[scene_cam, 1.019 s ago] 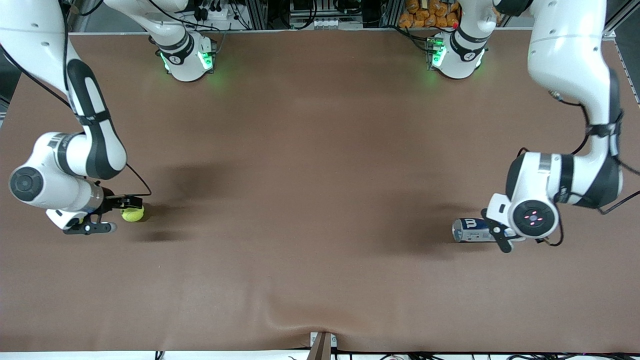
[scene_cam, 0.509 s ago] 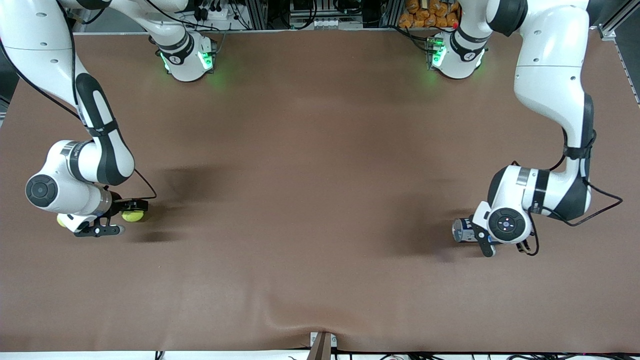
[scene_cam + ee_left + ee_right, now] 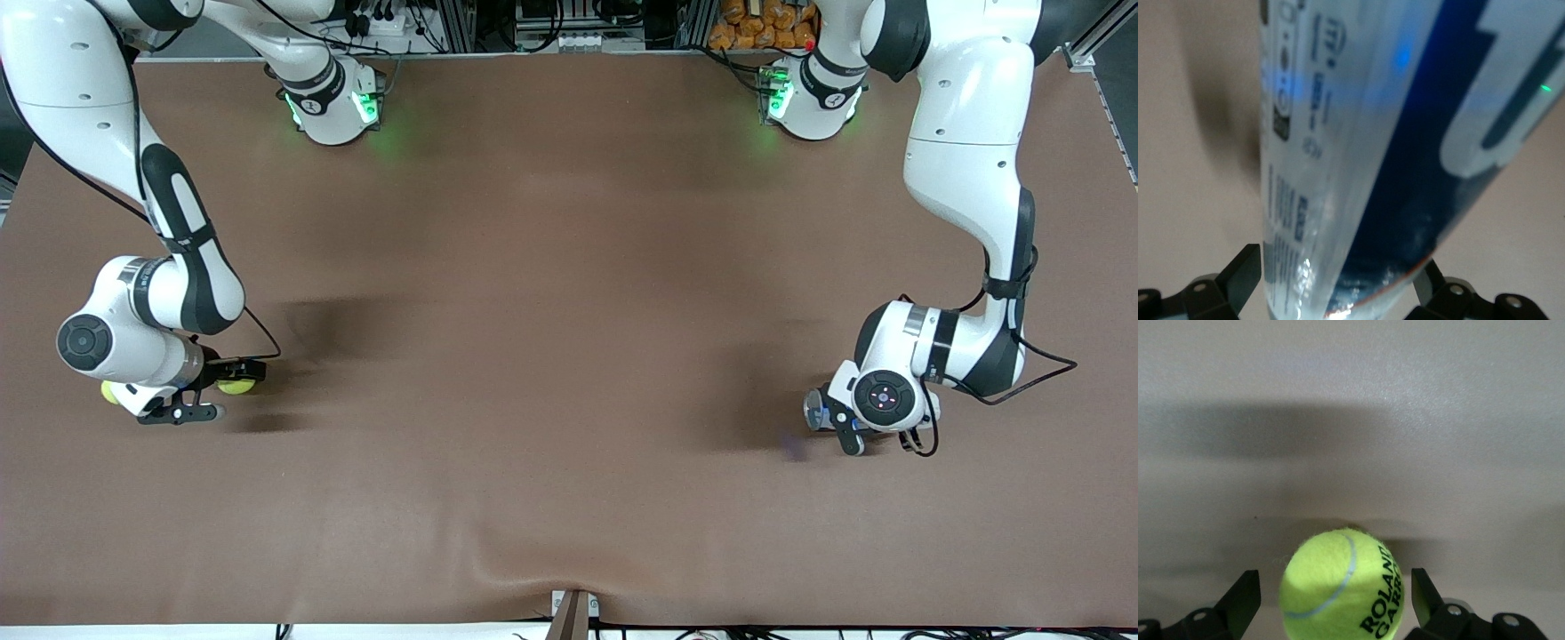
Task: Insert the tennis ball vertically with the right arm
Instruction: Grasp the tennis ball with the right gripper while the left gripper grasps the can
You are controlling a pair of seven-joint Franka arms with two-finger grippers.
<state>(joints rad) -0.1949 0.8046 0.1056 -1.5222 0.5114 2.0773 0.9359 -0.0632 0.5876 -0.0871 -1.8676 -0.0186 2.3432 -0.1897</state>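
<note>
Fingers (image 3: 1245,597) apart on the right gripper (image 3: 229,389), one on each side of a yellow tennis ball (image 3: 236,387) and, in the right wrist view, clear of it on both sides. Sits on the brown table (image 3: 569,356) toward the right arm's end, in the lower half of the front view. Shows black lettering and a pale seam up close (image 3: 1341,587).

Comes down from the right arm's base at the top of the front view, bends at the elbow and turns the wrist so the gripper hangs low over the table, pointing almost straight down. Hides most of a second yellow ball (image 3: 108,392), which peeks out from under the wrist at the frame's edge.

Fingers (image 3: 1245,273) also apart on the left gripper (image 3: 840,425), flanking a blue and white can (image 3: 816,409) that lies on its side toward the left arm's end of the table. Fills the gap between them in the left wrist view (image 3: 1358,167), close against both; cannot tell whether pressed. Descends from the top of the front view, folds at the elbow and points the wrist down at a slant over the can, covering all but its end.
</note>
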